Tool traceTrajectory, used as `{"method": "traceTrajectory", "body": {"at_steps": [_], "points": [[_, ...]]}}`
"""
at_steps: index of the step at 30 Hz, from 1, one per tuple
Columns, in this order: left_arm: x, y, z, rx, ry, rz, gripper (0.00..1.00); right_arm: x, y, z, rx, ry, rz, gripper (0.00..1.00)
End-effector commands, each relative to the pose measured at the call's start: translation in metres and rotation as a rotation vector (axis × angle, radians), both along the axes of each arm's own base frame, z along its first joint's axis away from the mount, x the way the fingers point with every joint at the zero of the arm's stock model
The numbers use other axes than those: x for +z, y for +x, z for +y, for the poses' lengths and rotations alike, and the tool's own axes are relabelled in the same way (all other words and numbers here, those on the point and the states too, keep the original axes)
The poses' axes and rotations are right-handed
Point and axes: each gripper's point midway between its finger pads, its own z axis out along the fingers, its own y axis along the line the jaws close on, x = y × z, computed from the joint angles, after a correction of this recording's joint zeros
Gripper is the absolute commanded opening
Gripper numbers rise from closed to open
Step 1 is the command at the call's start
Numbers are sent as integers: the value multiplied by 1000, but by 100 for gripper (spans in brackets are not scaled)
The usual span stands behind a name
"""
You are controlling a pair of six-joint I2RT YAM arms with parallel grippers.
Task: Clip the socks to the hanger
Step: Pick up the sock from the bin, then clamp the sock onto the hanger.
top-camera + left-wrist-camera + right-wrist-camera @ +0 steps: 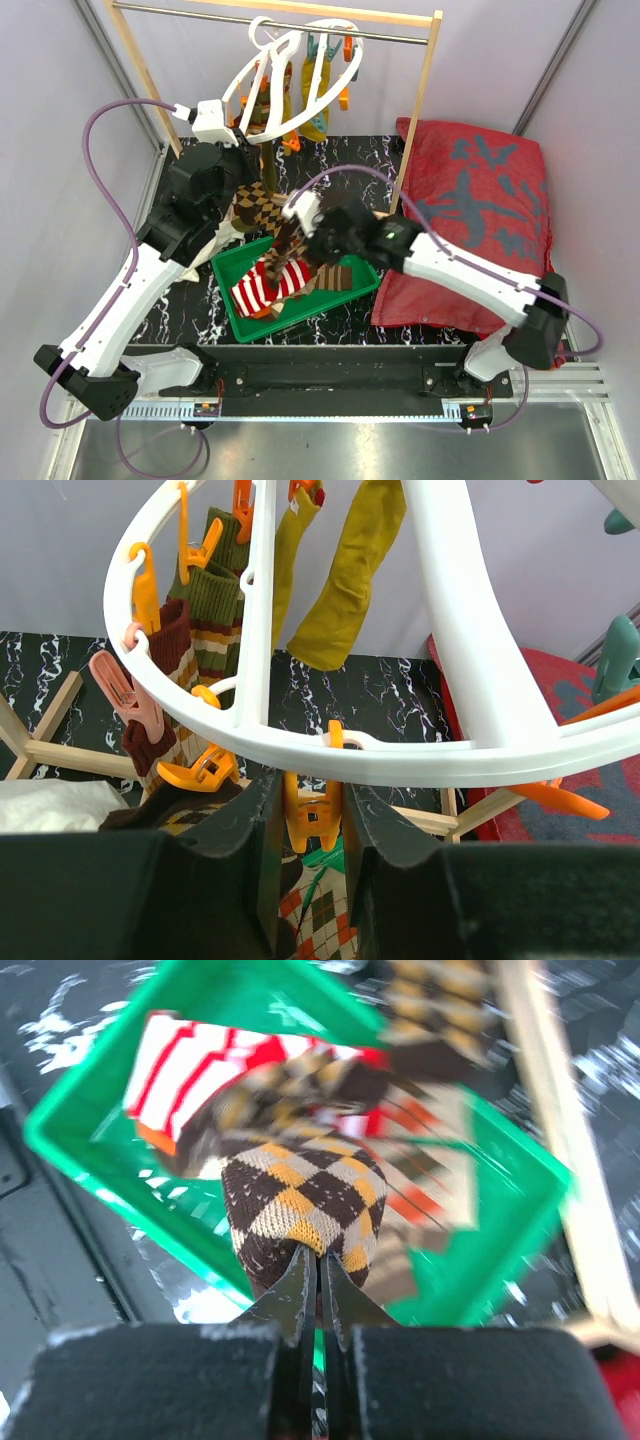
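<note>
The task is partly done. The hanger (420, 760) hangs from the rod (200, 14), and some socks are already clipped to it: we see an olive sock (350, 570) and a brown sock (170, 650) with green and cream bands hanging below the ring on its far side. Several clips on the ring are free.

The left gripper (312, 825) is up at the near rim of the hanger. Its jaws are narrow and pressed on an orange clip (305, 825) that hangs under the rim. We judge that it pinches this clip to open it for the next sock.

The right gripper (320, 1280) is over the green bin (90, 1150), its jaws fully closed on the edge of an argyle sock (300, 1200), which hangs from them above the bin. In the bin lies a red-and-white striped sock (190, 1060), with more patterned cloth beside it. This part is blurred, so we cannot count the socks there.

What is left, in our judgement: to bring the argyle sock up to the held clip, put its edge in the clip, and let go. After that, the same must be done for the socks in the bin.
</note>
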Motion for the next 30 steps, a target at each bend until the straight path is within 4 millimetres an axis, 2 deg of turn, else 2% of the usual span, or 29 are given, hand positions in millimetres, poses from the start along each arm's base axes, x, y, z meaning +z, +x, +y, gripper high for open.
{"method": "traceTrajectory", "body": {"at_steps": [1, 3, 6, 8, 10, 11, 14, 17, 21, 23, 24, 25, 26, 27, 30], "points": [[37, -8, 9, 17, -56, -91, 0, 66, 14, -43, -133, 106, -41, 0], [38, -9, 7, 6, -65, -90, 0, 87, 17, -52, -173, 169, -36, 0], [40, -11, 2, -17, -85, -93, 0, 104, 17, -50, -187, 258, 28, 0], [43, -12, 0, -34, -99, -98, 0, 109, 11, -40, -181, 310, 111, 0], [45, -14, -2, -47, -111, -103, 0, 115, 14, -34, -186, 344, 156, 0], [46, -16, -3, -55, -114, -104, 0, 125, 10, -28, -174, 386, 201, 0], [50, -20, -4, -72, -131, -111, 0, 130, 11, -18, -175, 430, 281, 0], [52, -24, -11, -110, -160, -115, 0, 137, 18, -9, -192, 477, 314, 0], [48, -26, -20, -152, -195, -106, 0, 156, 29, 8, -205, 634, 352, 0], [49, -27, -23, -165, -216, -106, 0, 151, 36, 11, -264, 696, 407, 0], [46, -27, -23, -165, -222, -101, 0, 166, 40, 13, -258, 769, 387, 0], [49, -27, -24, -170, -242, -111, 0, 168, 43, 13, -275, 805, 399, 0], [45, -27, -24, -170, -247, -108, 0, 162, 46, 14, -316, 839, 446, 0], [43, -27, -25, -169, -253, -108, 0, 173, 48, 15, -306, 898, 440, 0], [42, -25, -25, -162, -272, -124, 0, 180, 52, 17, -333, 983, 491, 0]]}}
